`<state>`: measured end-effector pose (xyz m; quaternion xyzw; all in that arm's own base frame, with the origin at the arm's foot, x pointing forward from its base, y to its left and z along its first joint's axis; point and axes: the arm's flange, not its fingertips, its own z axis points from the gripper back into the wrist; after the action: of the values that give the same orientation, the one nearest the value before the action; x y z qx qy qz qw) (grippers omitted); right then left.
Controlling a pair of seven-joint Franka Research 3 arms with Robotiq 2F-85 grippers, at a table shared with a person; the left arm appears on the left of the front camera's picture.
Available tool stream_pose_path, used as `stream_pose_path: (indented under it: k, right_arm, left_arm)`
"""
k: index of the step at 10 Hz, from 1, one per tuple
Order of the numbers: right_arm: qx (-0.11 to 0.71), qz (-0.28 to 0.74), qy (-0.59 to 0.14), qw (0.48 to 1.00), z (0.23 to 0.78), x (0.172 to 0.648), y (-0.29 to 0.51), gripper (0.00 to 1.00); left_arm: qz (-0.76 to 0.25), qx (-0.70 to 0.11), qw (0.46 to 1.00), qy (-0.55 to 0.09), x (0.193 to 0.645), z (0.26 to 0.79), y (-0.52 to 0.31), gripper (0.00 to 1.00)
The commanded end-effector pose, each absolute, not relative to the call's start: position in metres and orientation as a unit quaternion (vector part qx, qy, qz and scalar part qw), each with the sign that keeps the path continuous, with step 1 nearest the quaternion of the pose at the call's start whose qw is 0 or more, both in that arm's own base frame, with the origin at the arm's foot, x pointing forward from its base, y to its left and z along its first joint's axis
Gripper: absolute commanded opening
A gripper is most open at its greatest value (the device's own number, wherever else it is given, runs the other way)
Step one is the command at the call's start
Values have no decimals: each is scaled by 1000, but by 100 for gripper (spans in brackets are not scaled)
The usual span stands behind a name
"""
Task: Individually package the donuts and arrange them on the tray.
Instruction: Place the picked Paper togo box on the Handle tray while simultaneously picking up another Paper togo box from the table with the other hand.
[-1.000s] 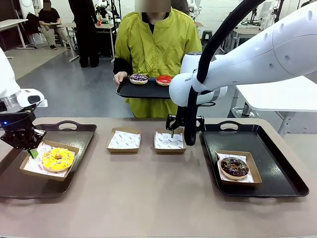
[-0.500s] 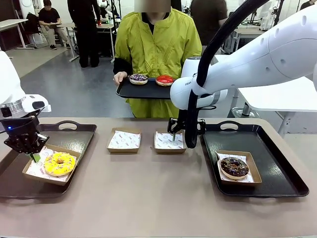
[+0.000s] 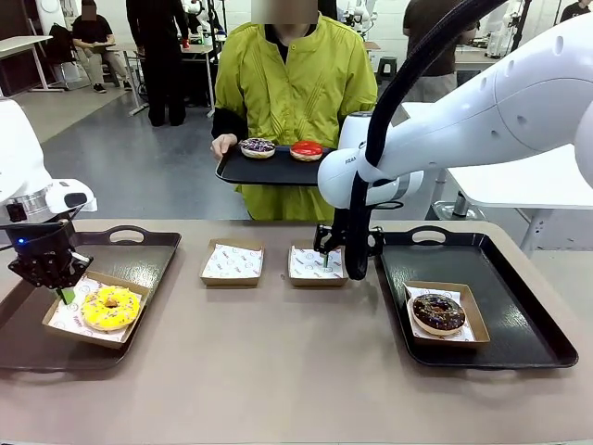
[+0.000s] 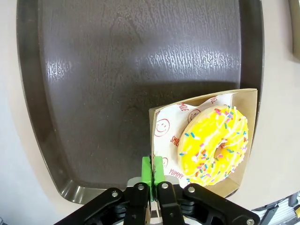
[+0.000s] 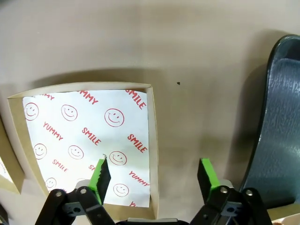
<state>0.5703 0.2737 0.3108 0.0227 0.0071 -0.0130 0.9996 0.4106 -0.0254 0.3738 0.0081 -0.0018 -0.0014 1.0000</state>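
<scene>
Step in hand: you are midway through boxing. Two donuts are packaged and two are not.
Left gripper: the left gripper (image 4: pixel 151 169) has its green pads pressed together on the wall of the yellow donut's box (image 4: pixel 251 117), at the lower middle of the left wrist view.
Yellow donut: the yellow donut (image 3: pixel 110 308) lies in that box on the left tray (image 3: pixel 139 252), lower left of the front view. The box sits at the tray's near end.
Right gripper: the right gripper (image 5: pixel 153 174) has its fingers spread apart, one pad over the paper lining and one over bare table (image 5: pixel 187 56), straddling the side wall of the right empty box (image 5: pixel 89 140).
Chocolate donut: the chocolate donut (image 3: pixel 438 311) is boxed on the right tray (image 3: pixel 523 345), lower right of the front view.
Loose donuts: the purple sprinkled donut (image 3: pixel 258 146) and the red donut (image 3: pixel 306 148) lie on the person's tray (image 3: pixel 269 172), upper middle.
Spare box: the left empty box (image 3: pixel 232 262) sits on the table beside the right one.
Next move: you likely need to let go on the left once the box sits flat. On the right, lower onto the wall and close squarely so the thin card does not fold.
</scene>
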Motion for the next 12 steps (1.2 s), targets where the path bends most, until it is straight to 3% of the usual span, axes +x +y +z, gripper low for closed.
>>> stream_pose_path:
  k: [1,2,3,5,6,7,8,12]
  right_arm:
    - [25,-25,2,999,310,574,278,42]
    - [27,-30,1,999,311,574,278,2]
    - [27,-32,0,999,311,574,278,0]
    - [27,-36,-2,999,312,574,279,0]
    - [27,-38,-1,999,312,574,278,3]
    - [27,-39,-1,999,312,574,278,0]
    - [28,-41,-1,999,313,575,278,0]
    - [25,-49,-7,998,315,575,279,0]
  left_arm:
    - [6,28,1000,-13,408,368,-26,58]
    - [5,27,1000,-12,408,368,-25,90]
    - [3,27,1000,-11,408,368,-25,100]
    - [1,27,1000,-10,407,368,-24,100]
    - [0,25,1000,-9,407,368,-24,89]
    - [-1,23,1000,-8,407,368,-24,98]
    - [-1,23,1000,-7,407,368,-24,100]
    - [0,21,1000,-1,408,369,-23,100]
